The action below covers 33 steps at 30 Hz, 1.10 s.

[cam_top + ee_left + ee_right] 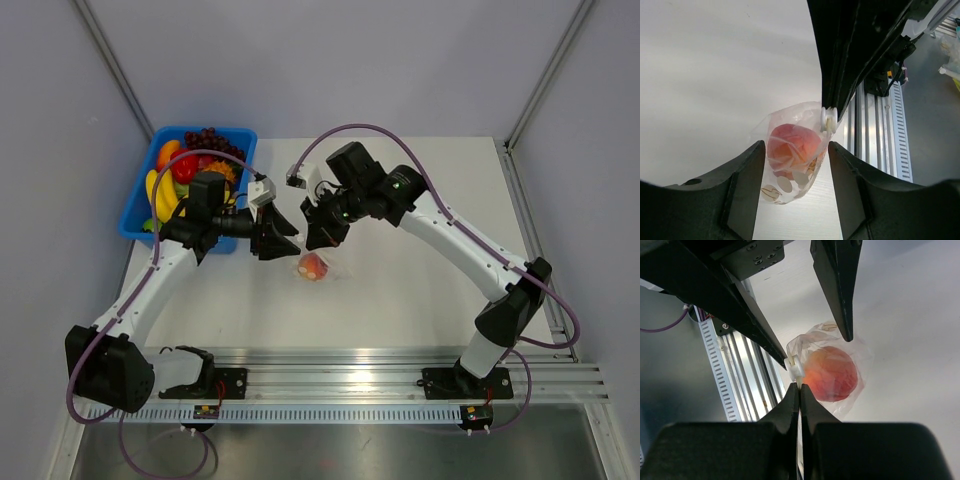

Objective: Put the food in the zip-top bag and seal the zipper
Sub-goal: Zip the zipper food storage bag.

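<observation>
Right gripper (pixel 799 388) fills the near edge of its wrist cam: jaws pressed flat together, pinching the mouth edge of the clear, crinkly plastic zip-top bag (pixel 862 352) at a small white tab (pixel 793 366). Left gripper (pixel 796 146) is open, one finger either side of the bag; can't tell if they touch the film. Round orange-red peach-like fruit (pixel 832 372) sits inside the bag, mid-table, just near of both grippers over the white tabletop (pixel 420 290).

So loading looks done imo, and sealing is the step in hand. Zipper strip is too faint to see, so can't say how much is shut. Next move, I reckon: L closes on the bag to brace it, then R opens and lets go of the tab, to grip anew.

Pose: L arm (pixel 150 285) reaches from the near-left base toward far-right. R arm (pixel 470 250) arches from the near-right base, elbow high, tips meeting over the bag. Blue plastic bin (pixel 140 215) of fruit sits far left, well apart.
</observation>
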Available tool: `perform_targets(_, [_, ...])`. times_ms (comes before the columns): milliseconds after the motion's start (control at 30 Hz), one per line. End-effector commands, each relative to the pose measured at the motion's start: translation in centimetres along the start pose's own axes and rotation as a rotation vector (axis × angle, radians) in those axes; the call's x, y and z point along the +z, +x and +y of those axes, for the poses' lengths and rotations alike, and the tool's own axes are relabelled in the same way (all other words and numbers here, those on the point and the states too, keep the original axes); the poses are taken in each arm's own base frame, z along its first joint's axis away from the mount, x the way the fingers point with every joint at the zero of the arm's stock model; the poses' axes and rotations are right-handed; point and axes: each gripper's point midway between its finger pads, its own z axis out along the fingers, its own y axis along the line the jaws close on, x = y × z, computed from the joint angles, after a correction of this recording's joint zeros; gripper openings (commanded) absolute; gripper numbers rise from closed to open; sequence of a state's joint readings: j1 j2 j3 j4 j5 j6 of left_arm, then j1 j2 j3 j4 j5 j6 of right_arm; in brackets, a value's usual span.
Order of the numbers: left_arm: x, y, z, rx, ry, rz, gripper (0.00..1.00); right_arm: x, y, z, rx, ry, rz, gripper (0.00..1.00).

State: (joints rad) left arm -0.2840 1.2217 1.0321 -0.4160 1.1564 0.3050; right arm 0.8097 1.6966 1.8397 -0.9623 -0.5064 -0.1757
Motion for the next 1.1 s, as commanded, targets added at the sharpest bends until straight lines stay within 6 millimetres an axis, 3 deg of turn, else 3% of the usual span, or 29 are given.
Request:
perform_targets(0, [-0.3,-2.6,-0.8,0.099,0.040,-0.072,0.57,-1.3,-1.0,0.5,-0.028,0.012,-0.054,0.00])
perform_targets(133, [-0.3,-3.1,-1.2,0.095,0.070,-0.088,0.48,-1.3,-1.0,0.5,-0.026,0.015,-0.055,0.00])
perform_targets(267, [-0.2,-2.9,-1.4,0.083,0.080,-0.085,0.30,-1.4,-1.1,0.5,-0.026,0.017,-0.058,0.00])
perform_targets(367, [-0.2,-2.7,-1.4,0.073,0.084,-0.084,0.23,-1.4,-1.2,0.5,-0.026,0.016,-0.060,0.00])
perform_targets(500, [-0.2,-2.6,-1.3,0.067,0.080,-0.081,0.00,-1.4,-1.2,0.3,-0.024,0.028,-0.062,0.00])
perform_targets(633, [-0.3,-2.6,-1.3,0.072,0.070,-0.079,0.00,-1.9,-1.9,-0.1,0.001,0.068,-0.073,0.02])
perform_targets(733, [-0.4,-2.8,-1.0,0.074,0.052,-0.082,0.00,-2.3,-1.9,0.0,0.005,0.075,-0.060,0.22])
perform_targets(933, [-0.5,-2.6,-0.8,0.062,0.038,-0.081,0.00,-3.1,-3.1,0.8,-0.039,0.051,-0.121,0.24])
perform_targets(1067, [-0.5,-2.6,-0.8,0.064,0.037,-0.085,0.00,-2.8,-3.9,1.1,-0.040,0.021,-0.138,0.40])
